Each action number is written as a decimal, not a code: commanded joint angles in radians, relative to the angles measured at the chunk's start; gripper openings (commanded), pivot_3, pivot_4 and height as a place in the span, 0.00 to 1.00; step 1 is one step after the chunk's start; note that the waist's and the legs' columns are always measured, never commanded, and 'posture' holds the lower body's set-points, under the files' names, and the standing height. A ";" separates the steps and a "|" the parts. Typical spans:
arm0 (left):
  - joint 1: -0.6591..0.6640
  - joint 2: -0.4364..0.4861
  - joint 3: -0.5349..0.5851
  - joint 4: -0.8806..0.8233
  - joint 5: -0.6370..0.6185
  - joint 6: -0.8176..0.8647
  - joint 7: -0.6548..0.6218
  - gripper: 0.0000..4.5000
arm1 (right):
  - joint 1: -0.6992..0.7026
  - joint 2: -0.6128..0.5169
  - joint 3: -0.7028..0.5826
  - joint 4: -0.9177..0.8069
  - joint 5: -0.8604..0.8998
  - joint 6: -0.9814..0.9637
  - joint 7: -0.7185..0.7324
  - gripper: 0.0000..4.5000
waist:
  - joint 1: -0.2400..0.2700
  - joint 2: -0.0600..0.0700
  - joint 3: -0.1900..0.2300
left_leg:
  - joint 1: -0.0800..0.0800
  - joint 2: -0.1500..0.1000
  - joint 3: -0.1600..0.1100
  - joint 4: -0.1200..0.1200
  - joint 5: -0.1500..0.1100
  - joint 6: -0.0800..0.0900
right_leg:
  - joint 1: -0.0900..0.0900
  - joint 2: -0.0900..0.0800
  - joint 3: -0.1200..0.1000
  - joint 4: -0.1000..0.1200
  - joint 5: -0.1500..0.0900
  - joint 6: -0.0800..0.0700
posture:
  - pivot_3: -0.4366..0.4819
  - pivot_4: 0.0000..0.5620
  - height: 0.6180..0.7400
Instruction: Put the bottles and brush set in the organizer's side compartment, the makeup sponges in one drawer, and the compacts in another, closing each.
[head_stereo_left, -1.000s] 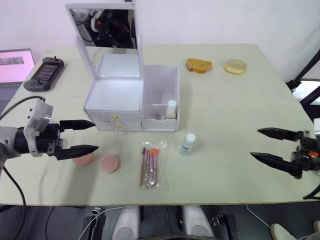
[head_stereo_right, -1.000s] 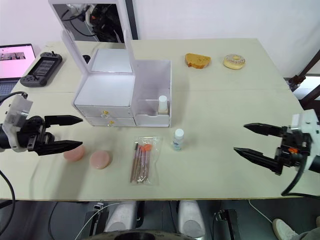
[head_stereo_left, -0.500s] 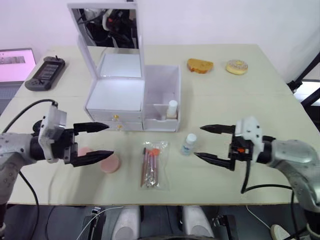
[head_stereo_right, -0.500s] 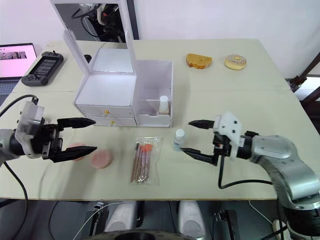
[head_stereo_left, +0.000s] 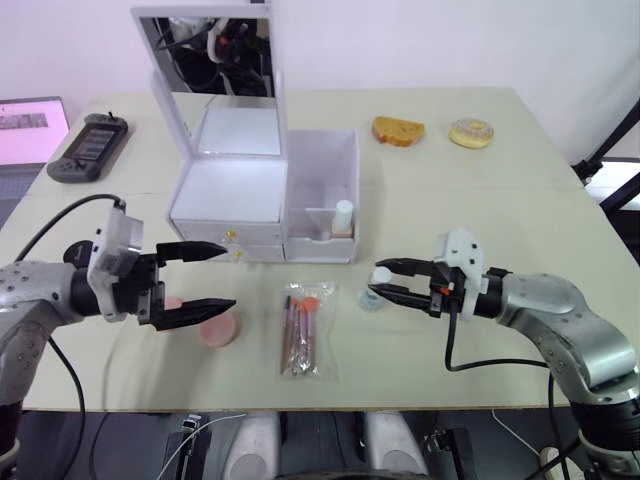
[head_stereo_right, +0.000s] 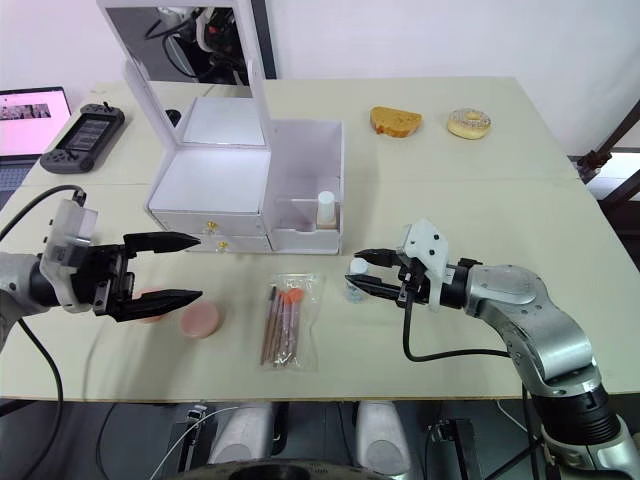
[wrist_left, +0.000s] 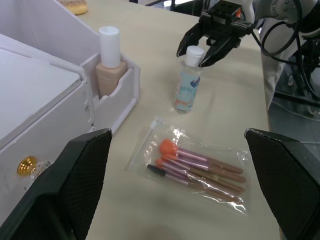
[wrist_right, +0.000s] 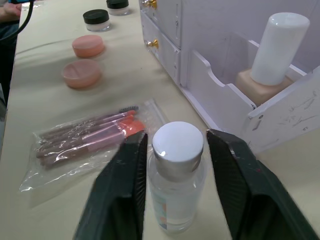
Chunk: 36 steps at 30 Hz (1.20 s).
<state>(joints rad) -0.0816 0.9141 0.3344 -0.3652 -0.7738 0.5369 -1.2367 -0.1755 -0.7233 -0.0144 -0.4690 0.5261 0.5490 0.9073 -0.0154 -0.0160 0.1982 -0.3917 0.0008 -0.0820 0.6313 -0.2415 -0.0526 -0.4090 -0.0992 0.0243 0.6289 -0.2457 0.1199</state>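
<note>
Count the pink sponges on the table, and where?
2. One makeup sponge lies on the table left of the brush set; the other sits just beyond it, partly hidden behind the left claw in the head views.

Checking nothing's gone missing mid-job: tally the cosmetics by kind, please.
Bottles: 2, one by the right gripper, one in the organizer's side compartment
Brush set: 1
Makeup sponges: 2
Compacts: 2
Total: 7
</note>
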 joint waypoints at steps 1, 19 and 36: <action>-0.010 0.007 0.012 -0.002 0.000 -0.020 -0.005 1.00 | -0.019 -0.002 -0.012 -0.044 0.025 0.003 -0.001 0.45 | 0.000 0.000 0.000 | 0.000 0.000 0.000 0.000 0.000 0.000 | 0.000 0.000 0.000 0.000 0.000 0.000 | 0.48 0.27 1.00; -0.033 0.007 0.005 0.055 0.025 -0.065 -0.025 1.00 | -0.051 -0.011 -0.025 -0.023 0.024 -0.023 0.017 0.15 | -0.001 0.000 0.000 | 0.000 0.000 0.000 0.000 0.000 0.000 | 0.000 0.000 0.000 0.000 0.000 0.000 | 0.48 0.27 1.00; 0.013 -0.019 0.058 0.072 0.050 -0.114 0.022 1.00 | -0.675 0.059 0.001 0.049 0.288 0.408 -0.239 0.15 | -0.004 0.001 0.000 | -0.001 0.000 0.000 -0.002 0.000 0.000 | -0.002 0.000 0.000 0.000 0.000 0.000 | 0.48 0.27 1.00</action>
<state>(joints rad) -0.0716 0.8929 0.3500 -0.2774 -0.7232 0.4436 -1.2242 -0.8205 -0.6726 -0.0294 -0.4213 0.8380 0.9521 0.6965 -0.0195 -0.0154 0.1986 -0.3927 0.0008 -0.0824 0.6292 -0.2415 -0.0526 -0.4114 -0.0991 0.0241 0.6288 -0.2456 0.1200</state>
